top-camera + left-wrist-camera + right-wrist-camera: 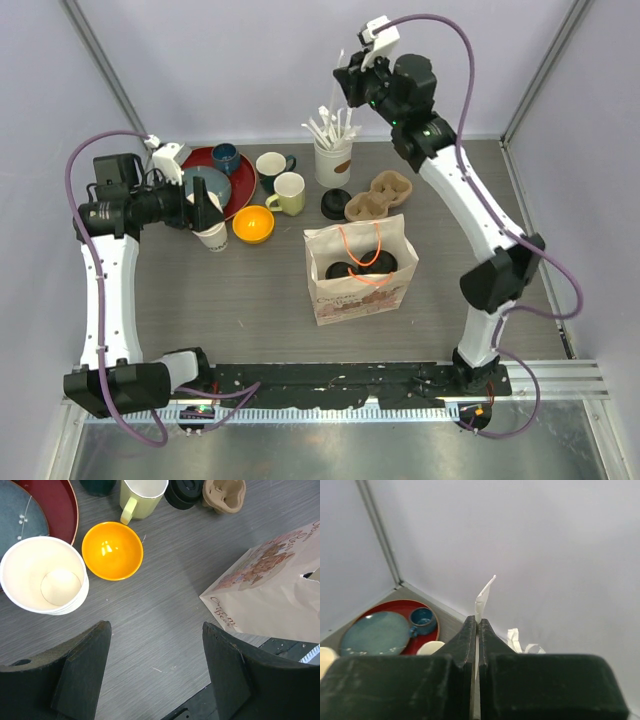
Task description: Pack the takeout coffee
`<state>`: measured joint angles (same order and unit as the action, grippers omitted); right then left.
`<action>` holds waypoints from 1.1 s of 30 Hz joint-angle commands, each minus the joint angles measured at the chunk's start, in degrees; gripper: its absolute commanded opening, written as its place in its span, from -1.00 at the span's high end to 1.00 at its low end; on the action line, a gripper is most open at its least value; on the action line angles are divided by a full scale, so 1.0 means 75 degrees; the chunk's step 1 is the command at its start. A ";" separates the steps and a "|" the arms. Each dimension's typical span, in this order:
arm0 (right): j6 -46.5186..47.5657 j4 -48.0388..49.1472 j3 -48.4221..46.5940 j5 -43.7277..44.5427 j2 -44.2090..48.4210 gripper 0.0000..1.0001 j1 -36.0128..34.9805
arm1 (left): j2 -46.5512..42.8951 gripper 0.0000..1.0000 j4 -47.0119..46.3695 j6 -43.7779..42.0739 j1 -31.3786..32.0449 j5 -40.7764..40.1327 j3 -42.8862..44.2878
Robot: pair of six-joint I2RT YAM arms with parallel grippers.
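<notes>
The takeout coffee shows as two black lids (pixel 342 270) (pixel 385 262) inside the open printed paper bag (pixel 360 290) at the table's middle; the cup bodies are hidden by the bag walls. The bag's side also shows in the left wrist view (pixel 270 595). My right gripper (pixel 350 82) is raised high above the back of the table, shut on a white paper-wrapped straw (pixel 485 592) that sticks out past its fingertips (pixel 470 625). My left gripper (pixel 205 212) is open and empty over the table left of the bag, beside a stack of lidless paper cups (pixel 45 575).
A white cup of wrapped straws (pixel 333 160), a brown pulp cup carrier (pixel 380 197) and spare black lids (pixel 335 204) stand behind the bag. An orange bowl (pixel 253 224), a yellow mug (pixel 288 193), a dark green mug (pixel 272 167) and a red plate (pixel 240 180) with a blue mug lie at the back left.
</notes>
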<state>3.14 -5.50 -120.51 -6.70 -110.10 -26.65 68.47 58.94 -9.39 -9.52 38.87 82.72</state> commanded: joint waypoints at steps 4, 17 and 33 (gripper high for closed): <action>0.0612 -0.0927 0.1030 -0.0887 0.2702 0.99 -0.0933 | -0.0258 -0.55 -0.0264 0.0045 -0.0043 0.0336 -0.0037; 0.1539 -0.3707 0.3083 -0.1801 0.5142 0.98 -0.2715 | -0.0433 -0.55 -0.0323 0.0138 -0.0043 0.0524 -0.0131; 0.2746 -0.3357 0.4571 -0.1521 0.4474 0.99 -0.2973 | -0.0492 -0.56 -0.0300 0.0092 -0.0032 0.0407 -0.0177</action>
<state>19.59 -33.34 -87.05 -19.11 -76.71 -48.69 65.82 58.65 -8.99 -9.50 41.17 81.36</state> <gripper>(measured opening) 0.056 0.779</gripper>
